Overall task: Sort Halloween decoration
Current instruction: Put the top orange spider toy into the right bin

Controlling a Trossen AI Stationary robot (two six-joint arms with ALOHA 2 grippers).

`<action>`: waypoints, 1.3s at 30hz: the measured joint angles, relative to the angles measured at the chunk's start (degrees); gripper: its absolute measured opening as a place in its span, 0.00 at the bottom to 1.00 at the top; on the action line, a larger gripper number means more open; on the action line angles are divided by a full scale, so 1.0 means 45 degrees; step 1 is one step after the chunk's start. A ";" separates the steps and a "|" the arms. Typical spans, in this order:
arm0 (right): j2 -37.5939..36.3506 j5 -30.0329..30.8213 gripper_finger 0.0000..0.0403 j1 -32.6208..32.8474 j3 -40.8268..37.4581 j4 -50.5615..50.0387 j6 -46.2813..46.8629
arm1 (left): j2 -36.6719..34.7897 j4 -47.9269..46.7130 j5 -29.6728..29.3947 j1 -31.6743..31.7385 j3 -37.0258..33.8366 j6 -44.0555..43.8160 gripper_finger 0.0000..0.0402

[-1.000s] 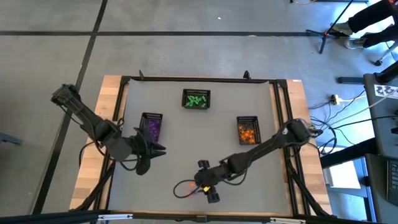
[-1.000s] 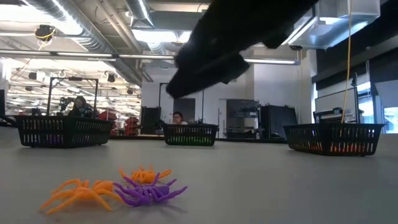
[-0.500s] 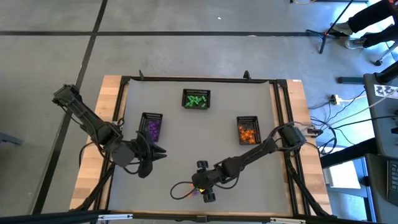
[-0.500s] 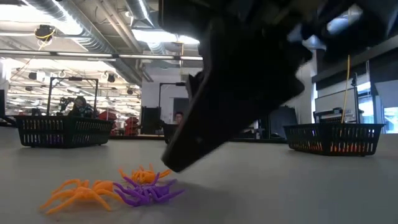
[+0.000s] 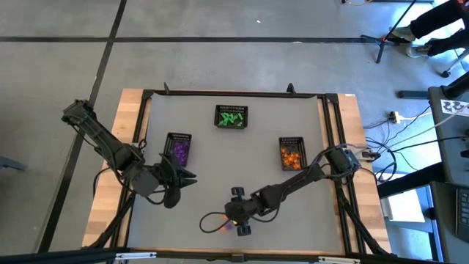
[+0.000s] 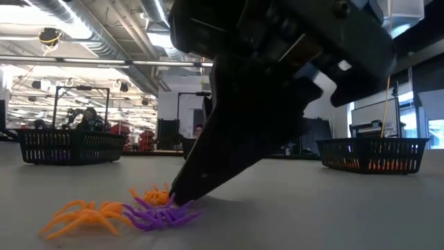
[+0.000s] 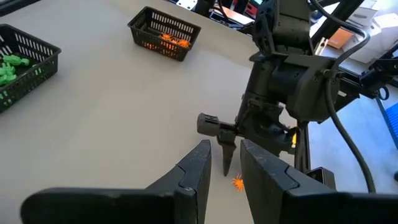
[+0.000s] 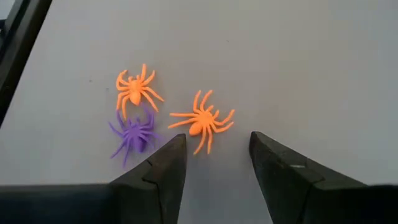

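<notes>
Three tiny plastic spiders lie on the grey tabletop near its front edge: an orange one, a second orange one and a purple one. My right gripper slants down over them, open. Its fingertips stand just short of the nearer orange spider. In the low view a dark finger comes down close beside the purple spider; I see no touch. My left gripper hovers at the table's left, beside the purple basket. Its fingers stand a little apart with nothing between them.
Three black mesh baskets stand on the table: one with purple pieces at the left, one with green pieces at the far middle, one with orange pieces at the right. Bare tabletop lies between them and the spiders.
My right gripper has come down toward the spiders near the table's front edge and tipped a little steeper. In the low view its finger has dropped from well above the table to just beside the purple spider.
</notes>
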 joint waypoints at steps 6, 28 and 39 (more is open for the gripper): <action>0.0024 -0.0069 0.27 -0.0032 0.0126 -0.0150 -0.0045 | 0.0000 -0.0023 0.0000 0.0000 0.0000 0.0000 0.20; -0.0549 -0.0493 0.00 -0.1710 0.3448 -0.6231 -0.0251 | 0.0000 -0.0060 -0.0847 0.0000 0.0000 0.0107 0.20; -0.4638 0.1329 0.00 -0.3643 0.2494 -0.9222 -0.1138 | 0.0000 -0.0034 -0.0742 0.0000 0.0000 0.0112 0.20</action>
